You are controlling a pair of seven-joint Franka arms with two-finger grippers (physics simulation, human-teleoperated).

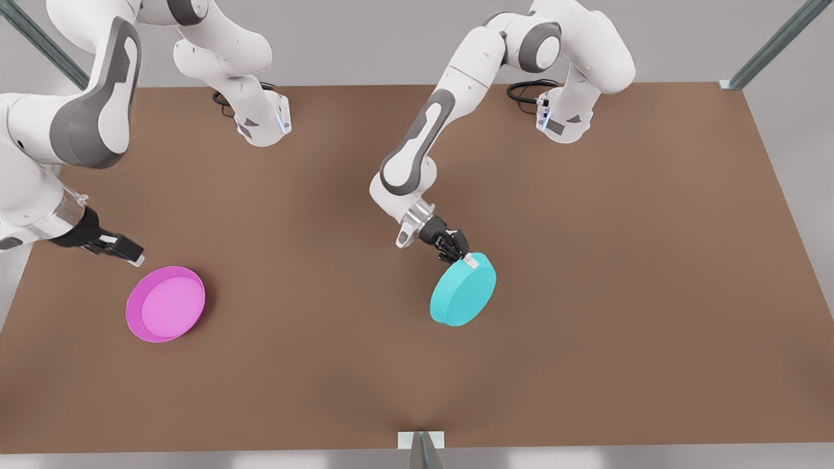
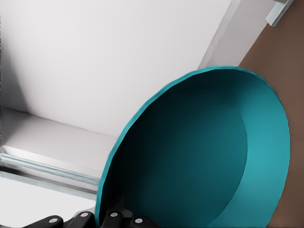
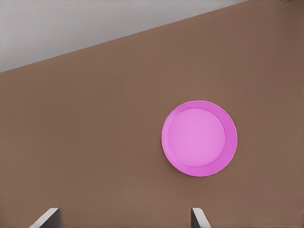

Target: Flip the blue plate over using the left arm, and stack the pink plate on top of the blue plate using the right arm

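Brown tabletop (image 1: 586,293) spreads under two white robot arms, seen from a camera facing them. On the front view's left, the right gripper (image 1: 127,251) hovers just beside the pink plate (image 1: 165,303), not touching it. That plate lies flat on the table, hollow side up. In the right wrist view the pink plate (image 3: 199,138) sits ahead of the fingertips (image 3: 46,218), which stand wide apart with nothing between them. This arm waits.

Towards the middle of the front view, the left gripper (image 1: 464,257) is clamped on the upper rim of the blue plate (image 1: 464,289). The plate is tilted steeply, its plain underside facing the camera and its low edge at or near the table; contact cannot be made out. The left wrist view looks into the hollow of the blue plate (image 2: 209,156), with the fingers (image 2: 114,218) pinching its rim.

The step in hand looks to be the flip, about midway. To do it well, the grip should hold firm on the rim while the plate is turned past upright, then be lowered until it rests hollow side down before letting go, so it does not slip or roll away.
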